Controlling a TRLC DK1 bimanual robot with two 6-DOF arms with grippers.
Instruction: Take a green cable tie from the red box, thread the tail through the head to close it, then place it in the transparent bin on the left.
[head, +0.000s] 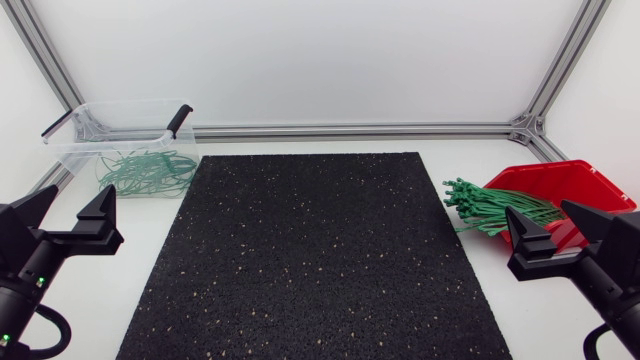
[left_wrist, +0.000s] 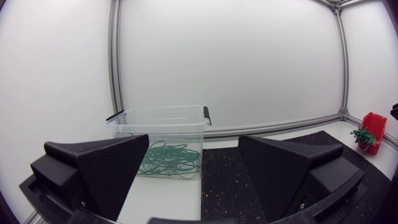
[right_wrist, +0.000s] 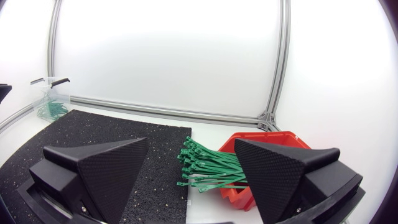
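The right gripper (right_wrist: 191, 143) has its two black wedge fingers (right_wrist: 106, 168) spread wide, nothing between them; just ahead, a bundle of green cable ties (right_wrist: 208, 167) spills from the red box (right_wrist: 273, 142) onto the white table (right_wrist: 155, 118), its heads reaching the edge of the black speckled mat (right_wrist: 93, 134); well apart, across the mat, stands the transparent bin (right_wrist: 48, 99), with what looks like green loops inside, too small to tell.
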